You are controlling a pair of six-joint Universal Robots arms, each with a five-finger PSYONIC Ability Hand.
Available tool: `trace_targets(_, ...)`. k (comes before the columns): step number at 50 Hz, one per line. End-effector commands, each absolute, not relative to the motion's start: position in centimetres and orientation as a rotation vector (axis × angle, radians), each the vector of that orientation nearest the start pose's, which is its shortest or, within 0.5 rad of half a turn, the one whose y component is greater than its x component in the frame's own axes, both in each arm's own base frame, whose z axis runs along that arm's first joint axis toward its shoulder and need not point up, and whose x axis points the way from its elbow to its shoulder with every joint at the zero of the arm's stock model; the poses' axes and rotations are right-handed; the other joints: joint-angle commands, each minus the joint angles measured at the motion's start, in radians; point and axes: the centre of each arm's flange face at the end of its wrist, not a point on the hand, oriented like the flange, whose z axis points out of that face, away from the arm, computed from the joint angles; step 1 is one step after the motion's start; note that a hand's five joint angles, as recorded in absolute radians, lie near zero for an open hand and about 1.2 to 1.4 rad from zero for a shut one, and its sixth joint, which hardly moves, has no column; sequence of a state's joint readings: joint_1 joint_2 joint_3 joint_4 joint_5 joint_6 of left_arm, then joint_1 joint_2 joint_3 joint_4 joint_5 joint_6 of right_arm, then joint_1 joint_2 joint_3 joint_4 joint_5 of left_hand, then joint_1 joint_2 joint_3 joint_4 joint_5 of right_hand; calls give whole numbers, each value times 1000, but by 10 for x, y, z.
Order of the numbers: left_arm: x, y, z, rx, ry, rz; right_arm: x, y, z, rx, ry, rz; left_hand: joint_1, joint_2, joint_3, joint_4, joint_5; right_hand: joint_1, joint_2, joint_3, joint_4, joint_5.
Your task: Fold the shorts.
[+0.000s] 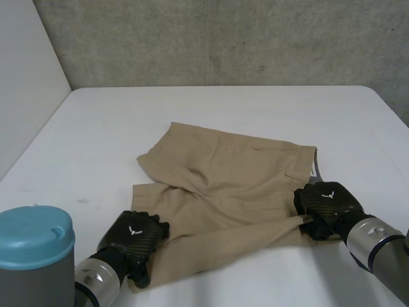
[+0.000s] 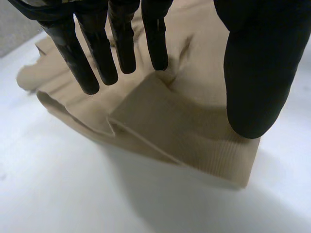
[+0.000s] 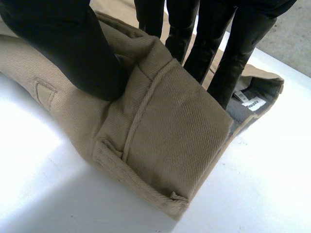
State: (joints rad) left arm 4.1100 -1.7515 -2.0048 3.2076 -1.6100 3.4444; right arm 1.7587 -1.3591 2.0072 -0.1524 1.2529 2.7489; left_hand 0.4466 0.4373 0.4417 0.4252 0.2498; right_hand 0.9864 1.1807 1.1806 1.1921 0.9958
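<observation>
Toward the front left corner of the tabletop (image 1: 211, 102), the left hand (image 1: 134, 238) rests its thumb on one leg hem of the single pair of tan shorts (image 1: 230, 182), with its fingers open above the fabric. The shorts lie spread across the middle, with the waistband to the right. There the right hand (image 1: 327, 203) is clamped on the near waistband corner, thumb on top and fingers behind. Open white tabletop runs along the far edge and both side edges.
</observation>
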Motion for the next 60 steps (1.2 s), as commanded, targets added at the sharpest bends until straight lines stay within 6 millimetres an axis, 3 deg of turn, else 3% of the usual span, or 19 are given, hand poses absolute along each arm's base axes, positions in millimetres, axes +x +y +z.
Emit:
trace_targets(1,-247,-129,166,1212,2532,-1679,206,-222,144,-959,2354,-1540,49,58,54,70,71,410,216,216,204,226)
trace_targets(10,-241,-111,159,1263,2564,-1607,206,-222,143,-959,2356,-1536,198,208,203,220,221,410,216,216,204,226)
trace_targets(19,-239,-101,149,1306,2581,-1545,206,-222,143,-959,2356,-1536,198,208,203,220,221,410,216,216,204,226)
trace_targets(27,-243,-108,133,1307,2611,-1470,206,-221,143,-961,2356,-1533,190,199,195,211,212,410,216,216,204,226)
trace_targets(37,-250,-122,124,1277,2580,-1528,206,-221,143,-961,2357,-1531,222,231,227,243,244,410,216,216,204,226)
trace_targets(43,-250,-134,124,1175,2517,-1591,206,-221,143,-961,2357,-1531,424,433,429,445,446,410,216,216,204,226)
trace_targets(53,-254,-140,126,1158,2477,-1652,206,-219,142,-965,2357,-1524,600,610,605,622,623,410,216,216,204,226)
trace_targets(58,-254,-141,130,1153,2467,-1668,206,-219,142,-971,2357,-1527,949,958,954,970,971,410,216,216,204,226)
trace_targets(60,-255,-141,132,1153,2462,-1680,206,-219,142,-984,2353,-1531,950,959,955,971,972,410,216,216,204,226)
